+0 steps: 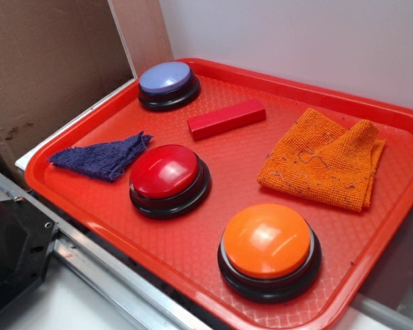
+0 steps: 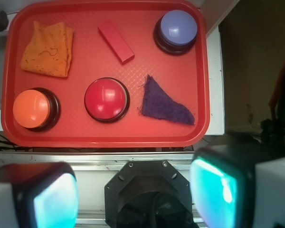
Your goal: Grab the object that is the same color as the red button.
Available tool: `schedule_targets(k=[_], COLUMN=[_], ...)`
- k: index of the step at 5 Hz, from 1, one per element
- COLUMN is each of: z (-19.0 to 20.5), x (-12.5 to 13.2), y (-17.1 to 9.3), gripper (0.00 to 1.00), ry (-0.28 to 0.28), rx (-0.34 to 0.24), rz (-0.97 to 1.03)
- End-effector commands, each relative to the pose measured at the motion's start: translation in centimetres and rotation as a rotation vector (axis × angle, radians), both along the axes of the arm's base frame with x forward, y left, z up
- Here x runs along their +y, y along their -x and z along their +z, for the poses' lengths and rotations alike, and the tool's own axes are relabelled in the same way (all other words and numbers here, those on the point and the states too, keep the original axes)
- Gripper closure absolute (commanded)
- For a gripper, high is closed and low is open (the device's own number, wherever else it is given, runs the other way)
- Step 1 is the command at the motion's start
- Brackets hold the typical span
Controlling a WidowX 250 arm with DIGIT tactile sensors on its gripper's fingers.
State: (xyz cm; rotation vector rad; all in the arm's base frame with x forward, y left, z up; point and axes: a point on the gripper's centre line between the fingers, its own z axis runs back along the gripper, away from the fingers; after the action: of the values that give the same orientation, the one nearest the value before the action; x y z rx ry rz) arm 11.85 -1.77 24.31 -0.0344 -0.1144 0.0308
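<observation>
Gripper [image 2: 133,194] spread wide, two pale fingers [image 2: 54,202] at the bottom corners of the wrist view, nothing between them, held high above the near edge of the red tray [image 2: 109,135]. Opening step by the look of it: no reach made yet. Red block [image 2: 116,42] lying flat at the far side of the tray, between the purple button [image 2: 176,29] and orange cloth [image 2: 47,42], apart from both, beyond the red button [image 2: 106,99]. Next move likely forward over the red button, down, wrist turned to pinch the block's narrow sides. Bare tray all around the block; orange button [image 2: 33,109] and purple rag [image 2: 164,104] well clear; raised tray rim close behind
</observation>
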Motion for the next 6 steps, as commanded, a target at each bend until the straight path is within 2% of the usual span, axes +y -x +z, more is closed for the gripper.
schedule_targets(k=[1, 3, 4, 5, 6], z=[0.0, 0.0, -1.6, -1.4, -1.9], x=[0.0, 0.0, -0.9, -1.9, -2.5], y=[0.0, 0.0, 1.2, -3.7, -8.7], gripper=[0.00, 0.00, 0.00, 0.00, 0.00], ry=[0.000, 0.000, -0.098, -0.155, -0.132], rx=[0.000, 0.000, 0.068, 0.054, 0.075], rz=[0.000, 0.000, -0.253, -0.341, -0.339])
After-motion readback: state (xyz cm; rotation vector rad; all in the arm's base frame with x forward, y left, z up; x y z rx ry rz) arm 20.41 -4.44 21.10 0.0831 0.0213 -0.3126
